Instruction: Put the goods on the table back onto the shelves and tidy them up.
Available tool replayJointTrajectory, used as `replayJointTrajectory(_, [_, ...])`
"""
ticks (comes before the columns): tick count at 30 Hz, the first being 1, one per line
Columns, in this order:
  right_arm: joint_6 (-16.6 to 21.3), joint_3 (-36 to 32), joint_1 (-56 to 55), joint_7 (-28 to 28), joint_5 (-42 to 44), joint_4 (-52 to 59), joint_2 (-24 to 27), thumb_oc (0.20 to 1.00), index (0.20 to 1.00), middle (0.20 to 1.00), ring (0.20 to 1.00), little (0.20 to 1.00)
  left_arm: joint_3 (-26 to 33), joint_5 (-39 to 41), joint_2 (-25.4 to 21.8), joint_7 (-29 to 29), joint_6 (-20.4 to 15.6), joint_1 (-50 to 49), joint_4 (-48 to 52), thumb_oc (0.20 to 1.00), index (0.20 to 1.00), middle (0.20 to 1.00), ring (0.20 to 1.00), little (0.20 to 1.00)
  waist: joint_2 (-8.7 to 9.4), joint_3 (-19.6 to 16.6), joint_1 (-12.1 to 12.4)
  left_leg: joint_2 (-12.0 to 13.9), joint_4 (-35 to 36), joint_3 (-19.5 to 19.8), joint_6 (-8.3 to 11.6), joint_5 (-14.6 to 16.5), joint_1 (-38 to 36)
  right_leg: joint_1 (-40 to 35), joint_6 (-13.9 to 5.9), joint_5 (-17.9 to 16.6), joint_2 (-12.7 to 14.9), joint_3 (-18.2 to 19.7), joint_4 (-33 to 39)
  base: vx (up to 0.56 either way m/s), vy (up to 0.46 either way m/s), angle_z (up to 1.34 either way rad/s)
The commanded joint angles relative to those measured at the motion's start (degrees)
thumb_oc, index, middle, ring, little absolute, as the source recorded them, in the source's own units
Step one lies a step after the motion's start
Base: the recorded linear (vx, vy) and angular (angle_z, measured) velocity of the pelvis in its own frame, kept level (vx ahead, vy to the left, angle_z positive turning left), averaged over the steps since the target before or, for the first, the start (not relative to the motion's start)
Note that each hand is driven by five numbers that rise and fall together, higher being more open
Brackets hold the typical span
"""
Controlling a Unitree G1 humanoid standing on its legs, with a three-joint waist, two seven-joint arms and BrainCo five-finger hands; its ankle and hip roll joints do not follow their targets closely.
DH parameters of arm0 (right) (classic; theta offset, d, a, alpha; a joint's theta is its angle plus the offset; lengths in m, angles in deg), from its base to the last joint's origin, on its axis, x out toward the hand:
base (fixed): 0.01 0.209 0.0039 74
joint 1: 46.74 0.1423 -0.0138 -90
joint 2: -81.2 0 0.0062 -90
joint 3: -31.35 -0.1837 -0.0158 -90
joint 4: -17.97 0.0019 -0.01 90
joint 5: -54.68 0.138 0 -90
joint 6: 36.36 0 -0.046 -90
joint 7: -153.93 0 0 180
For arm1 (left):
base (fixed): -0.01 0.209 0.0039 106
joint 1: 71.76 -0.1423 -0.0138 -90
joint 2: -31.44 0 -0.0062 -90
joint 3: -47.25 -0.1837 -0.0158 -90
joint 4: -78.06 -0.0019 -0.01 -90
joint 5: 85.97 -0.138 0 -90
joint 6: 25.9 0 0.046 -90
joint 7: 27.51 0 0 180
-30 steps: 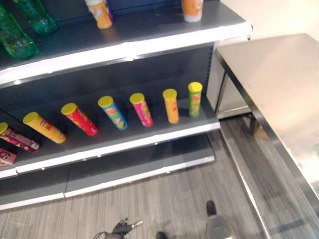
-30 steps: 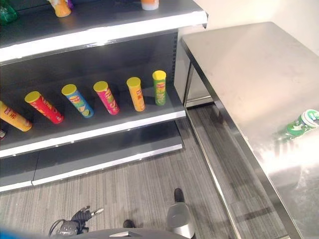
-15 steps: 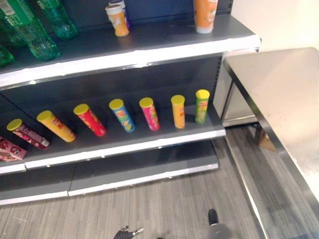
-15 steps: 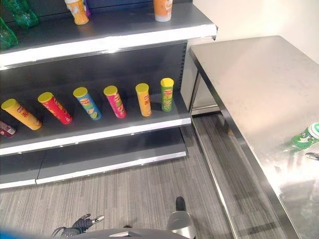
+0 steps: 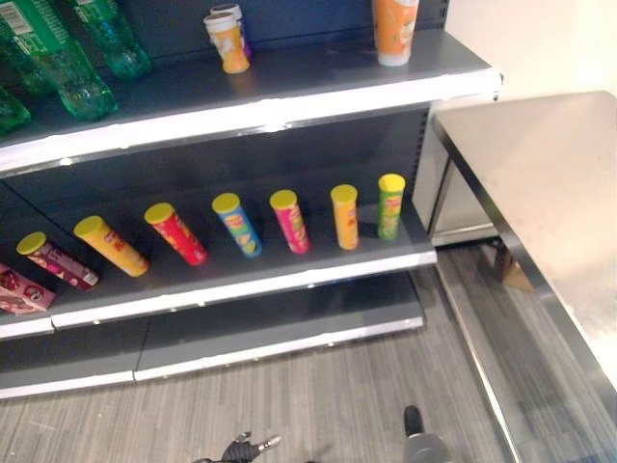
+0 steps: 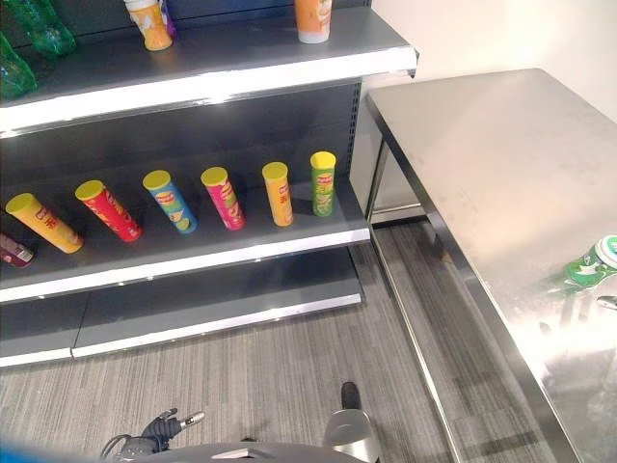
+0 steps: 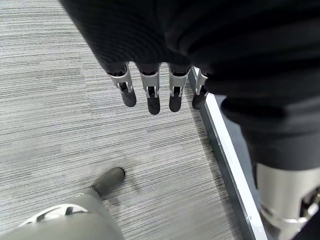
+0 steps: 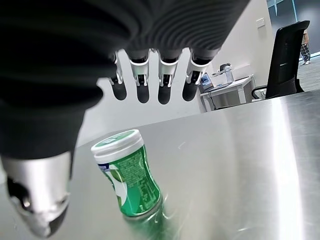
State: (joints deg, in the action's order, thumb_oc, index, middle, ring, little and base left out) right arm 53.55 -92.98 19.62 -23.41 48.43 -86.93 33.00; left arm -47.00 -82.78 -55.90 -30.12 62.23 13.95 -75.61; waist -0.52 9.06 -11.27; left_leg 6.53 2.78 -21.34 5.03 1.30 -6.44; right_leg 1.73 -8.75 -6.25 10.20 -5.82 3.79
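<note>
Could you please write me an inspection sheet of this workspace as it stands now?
Surface: steel table, bare apart from one item near its right edge.
Job's things: green gum bottle upright on the table; seven yellow-lidded chip tubes in a row on the middle shelf.
Clutter: green bottles and orange cups on the top shelf; red packets at the middle shelf's left end.
Hands: left hand open over the floor; right hand open beside the gum bottle, not touching.
Cables: black loop at the left wrist.
Surroundings: grey striped floor; black office chair and a desk behind.
</note>
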Motion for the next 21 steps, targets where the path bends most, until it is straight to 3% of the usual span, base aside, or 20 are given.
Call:
replayJointTrajectory(1, [0.89, -2.42, 3.46, 2.79, -0.61, -1.01, 2.36, 1.000, 1.000, 1.000, 1.000, 1.000, 0.79, -1.07, -2.70, -1.31, -0.12, 3.33, -1.33, 1.000, 1.000, 1.000, 1.000, 1.000, 4.42, -0.16, 0.62, 2.92, -4.32, 1.44, 2.81, 1.27, 3.25, -0.09, -3.30, 7.74, 3.87, -1.18, -5.41, 0.00, 0.000, 0.00])
replayJointTrajectory(6, [0.99, -2.82, 3.59, 3.45, -1.03, -0.73, 1.96, 1.000, 1.000, 1.000, 1.000, 1.000, 0.98, -0.96, -2.84, -1.52, -0.17, 3.40, -1.24, 1.000, 1.000, 1.000, 1.000, 1.000, 4.32, -0.14, 0.66, 2.99, -4.36, 1.53, 2.85, 1.25, 3.28, -0.11, -3.24, 7.86, 3.85, -1.22, -5.41, 0.01, -0.023, 0.00])
replayJointTrajectory(7, [-0.97, -4.16, 4.78, 7.26, -4.26, -3.37, 1.73, 1.000, 1.000, 1.000, 1.000, 1.000, 0.40, -2.47, -3.86, -1.48, 0.55, 2.53, -1.33, 1.000, 1.000, 1.000, 1.000, 1.000, 3.77, -0.29, 1.05, 3.59, -4.66, 1.94, 2.96, 1.41, 3.12, -0.44, -2.93, 8.27, 3.29, -1.71, -4.84, 0.07, -0.169, 0.01])
replayJointTrajectory(9, [-1.24, 3.37, 13.74, 10.25, 0.31, -10.69, 0.40, 1.000, 1.000, 1.000, 1.000, 1.000, -1.55, -2.71, -4.08, -1.13, 0.95, 2.92, -1.52, 1.000, 1.000, 1.000, 1.000, 1.000, 3.31, -0.23, 1.87, 4.10, -4.95, 2.07, 3.16, 1.52, 2.95, -0.92, -2.57, 8.10, 2.41, -1.94, -3.49, 0.05, -0.222, -0.01])
replayJointTrajectory(10, [-2.63, 9.43, 21.09, 13.47, -0.36, -18.51, 0.36, 1.000, 1.000, 1.000, 1.000, 1.000, -4.40, -2.69, -3.83, -1.62, 0.86, 3.64, -1.04, 1.000, 1.000, 1.000, 1.000, 1.000, 2.45, -0.69, 3.45, 4.71, -5.78, 2.81, 3.61, 1.65, 2.77, -2.84, -1.84, 8.71, 1.54, -3.16, -2.46, 0.02, -0.195, -0.13])
replayJointTrajectory(21, [-2.84, 10.61, 22.55, 13.93, -0.76, -18.99, 0.82, 1.000, 1.000, 1.000, 1.000, 1.000, -4.25, -2.73, -3.65, -1.56, 0.86, 3.48, -1.17, 1.000, 1.000, 1.000, 1.000, 1.000, 2.30, -0.67, 3.26, 4.79, -5.81, 3.23, 3.63, 1.79, 2.57, -3.12, -1.63, 8.83, 1.33, -3.30, -2.40, 0.01, -0.022, 0.05])
